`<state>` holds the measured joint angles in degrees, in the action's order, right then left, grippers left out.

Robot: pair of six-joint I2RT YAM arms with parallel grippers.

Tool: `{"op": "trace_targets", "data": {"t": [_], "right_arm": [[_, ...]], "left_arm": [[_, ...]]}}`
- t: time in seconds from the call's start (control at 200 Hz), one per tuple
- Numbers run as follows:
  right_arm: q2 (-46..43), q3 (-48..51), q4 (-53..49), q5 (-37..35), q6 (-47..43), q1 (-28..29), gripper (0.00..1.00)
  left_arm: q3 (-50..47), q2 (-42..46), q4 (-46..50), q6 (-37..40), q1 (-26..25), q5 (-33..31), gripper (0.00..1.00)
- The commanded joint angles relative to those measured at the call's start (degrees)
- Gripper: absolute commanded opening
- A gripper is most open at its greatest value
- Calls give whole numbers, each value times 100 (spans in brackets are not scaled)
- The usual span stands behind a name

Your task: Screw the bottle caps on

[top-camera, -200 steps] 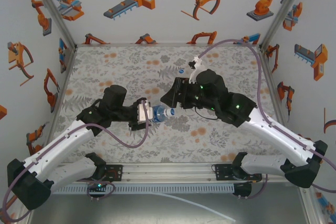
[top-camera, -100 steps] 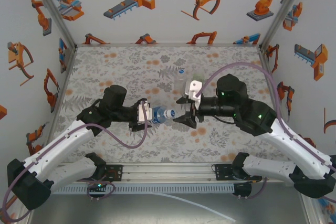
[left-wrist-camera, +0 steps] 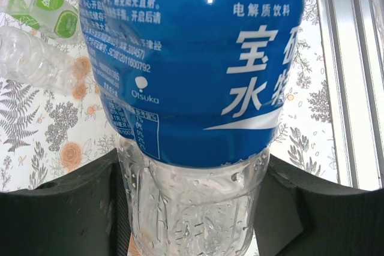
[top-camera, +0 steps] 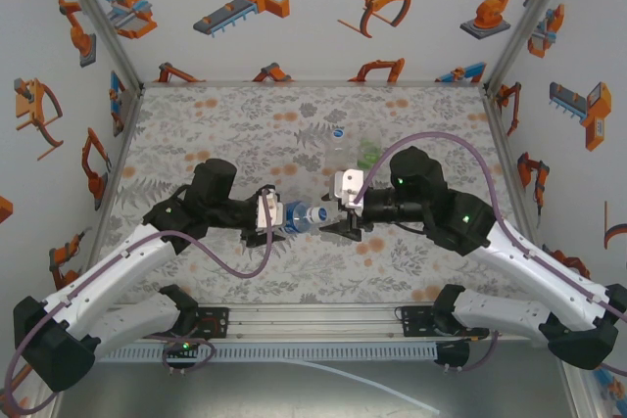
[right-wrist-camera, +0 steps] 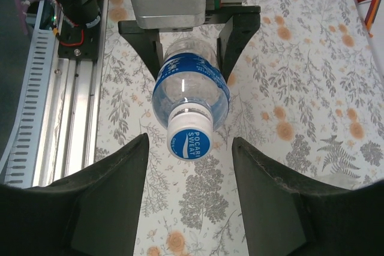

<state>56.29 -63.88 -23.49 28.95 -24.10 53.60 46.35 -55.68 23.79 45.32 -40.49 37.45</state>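
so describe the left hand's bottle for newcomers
Centre of the floral table: the left hand holds a small clear plastic bottle with a blue label sideways. Only its label is blue; the plain clear bottle and green-labelled bottle lie behind.

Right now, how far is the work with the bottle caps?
Done: a white cap sits on the blue-label bottle; how tight, I cannot tell. In hand: the left hand grips that bottle, and the open right hand brackets the cap without touching. Left: tightening it, then likely the clear bottle and green-label bottle lying farther back.
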Motion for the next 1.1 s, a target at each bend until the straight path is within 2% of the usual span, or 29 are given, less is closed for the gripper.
{"op": "trace_targets", "data": {"t": [0.0,0.386,0.496,0.596,0.676,0.771,0.871,0.956,1.096], "right_arm": [[-13,41,317,35,-69,0,52],[119,164,370,226,77,-3,42],[105,235,448,171,273,0,35],[43,391,713,31,733,5,24],[-3,563,1043,-297,1675,10,15],[27,676,1241,-831,3325,40,6],[198,607,1074,-1579,5598,94,5],[380,528,870,-1846,7572,89,5],[573,307,-17,-2224,9830,88,4]], "left_arm": [[-3,84,21,28,-37,245,0],[-3,95,38,37,-53,238,0],[-3,96,38,33,-53,242,0],[-3,100,38,29,-54,244,0],[8,89,38,25,-62,230,0],[6,85,33,24,-64,202,0],[17,70,29,8,-62,165,0],[15,53,16,1,-56,120,0],[15,38,11,-15,-56,78,0]]}}
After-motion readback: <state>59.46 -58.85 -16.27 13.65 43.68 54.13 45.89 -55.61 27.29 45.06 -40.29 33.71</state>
